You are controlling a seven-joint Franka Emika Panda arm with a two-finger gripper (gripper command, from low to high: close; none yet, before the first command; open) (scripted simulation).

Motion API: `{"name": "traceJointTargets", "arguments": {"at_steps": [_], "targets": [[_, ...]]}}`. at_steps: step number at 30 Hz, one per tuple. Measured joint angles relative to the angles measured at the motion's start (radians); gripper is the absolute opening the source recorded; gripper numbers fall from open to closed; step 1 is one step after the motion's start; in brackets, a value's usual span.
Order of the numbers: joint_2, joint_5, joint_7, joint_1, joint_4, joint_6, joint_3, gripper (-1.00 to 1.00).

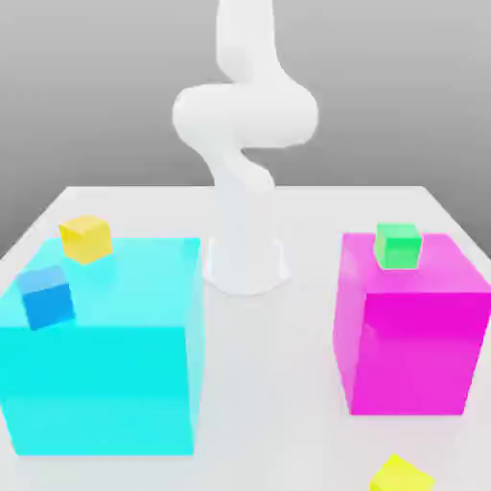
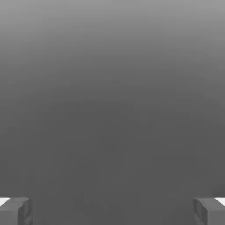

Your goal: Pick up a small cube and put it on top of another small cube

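Note:
A small lemon-yellow cube (image 1: 401,475) lies on the white table at the front, toward the exterior view's right. A small golden-yellow cube (image 1: 85,238) rests on the back corner of the big cyan block (image 1: 105,369). In the hand view my gripper (image 2: 112,211) is open, its two grey fingertips (image 2: 15,211) standing far apart with plain grey background and nothing between them. The white arm (image 1: 245,115) rises from its base at the back centre of the table.
A small blue cube (image 1: 46,297) sits at the cyan block's edge on the exterior view's left. A small green cube (image 1: 398,245) rests on the big magenta block (image 1: 410,331). White table (image 1: 278,384) lies between the two big blocks.

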Motion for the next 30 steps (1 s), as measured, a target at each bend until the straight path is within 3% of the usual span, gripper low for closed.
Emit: {"name": "traceJointTargets", "arguments": {"at_steps": [8, 15, 22, 30], "targets": [[0.309, 0.245, 0.046, 0.108, 0.03, 0.0, -0.054, 0.0], [0.563, 0.368, 0.148, 0.156, 0.051, 0.013, -0.032, 0.0], [0.784, 0.381, 0.323, 0.216, 0.062, 0.071, -0.006, 0.0], [0.977, 0.273, 0.6, 0.297, 0.061, 0.182, -0.022, 0.0]]}}
